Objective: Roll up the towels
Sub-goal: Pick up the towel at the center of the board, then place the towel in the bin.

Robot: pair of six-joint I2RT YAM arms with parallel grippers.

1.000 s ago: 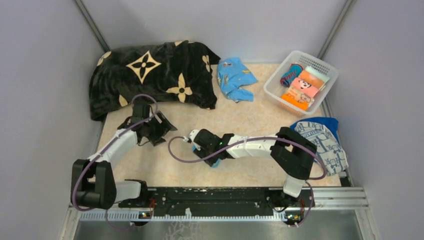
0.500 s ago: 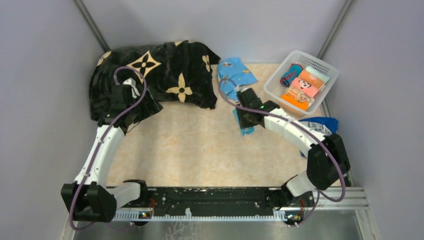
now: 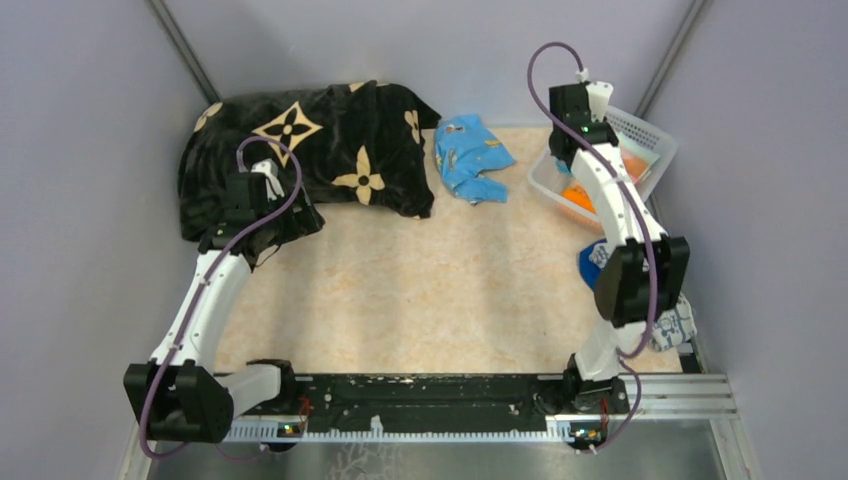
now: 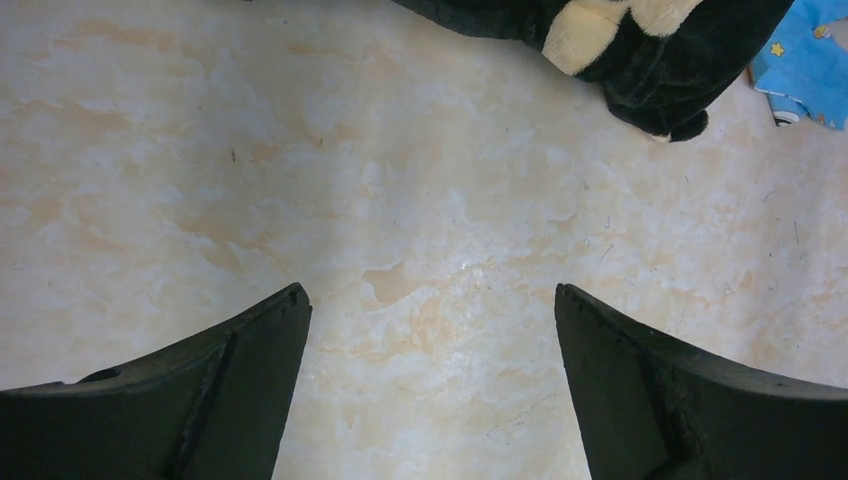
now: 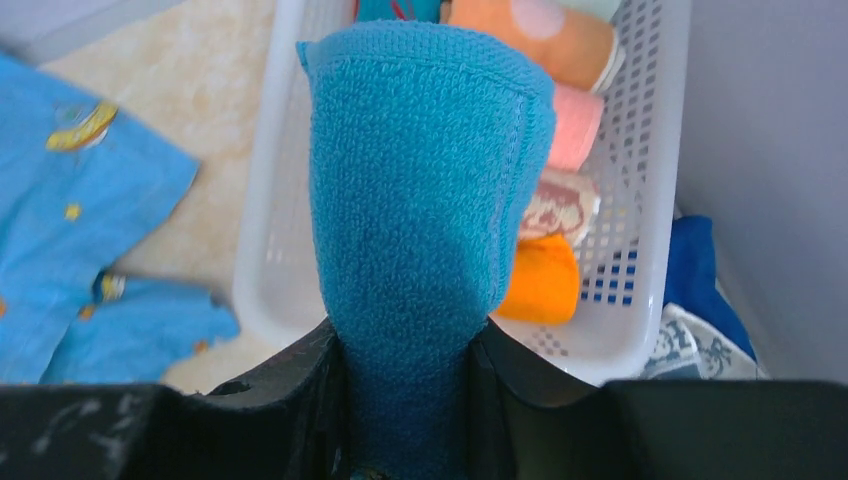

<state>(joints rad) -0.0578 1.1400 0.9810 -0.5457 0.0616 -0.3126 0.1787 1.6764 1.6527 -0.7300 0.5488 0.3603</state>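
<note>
1. Towels, three in all. The turquoise towel (image 5: 420,180) is pinched between the fingers of the right gripper (image 5: 408,350) and stands out past them over the basket (image 5: 262,210). The white towel with dark-blue print (image 3: 672,325) and the royal-blue towel (image 5: 692,270) lie together at the right edge of the worktop (image 3: 420,290), on the near side of the basket (partly hidden by the right arm in the top view).
2. Other items, one of each. A black blanket (image 3: 300,150) with cream flowers lies at the far left, with a light-blue printed cloth (image 3: 470,155) beside it. The white perforated basket sits in the far-right corner and holds several rolled cloths (image 5: 540,280) (exact count not readable).
3. Right arm (image 3: 615,195): the elbow is raised near the right edge, the forearm reaches away toward the far-right corner, and the wrist is above the basket.
4. Left arm (image 3: 205,300): it is stretched forward along the left side. The left gripper (image 4: 430,297) is spread wide, holds nothing, and hangs over bare worktop at the blanket's near edge.
5. Edges: enclosure walls (image 3: 80,200) bound the left, far and right sides. The basket sits close to the right wall.
6. Open room: a broad bare stretch of worktop runs between the two arms, from the arm bases to the blanket and the light-blue printed cloth.
</note>
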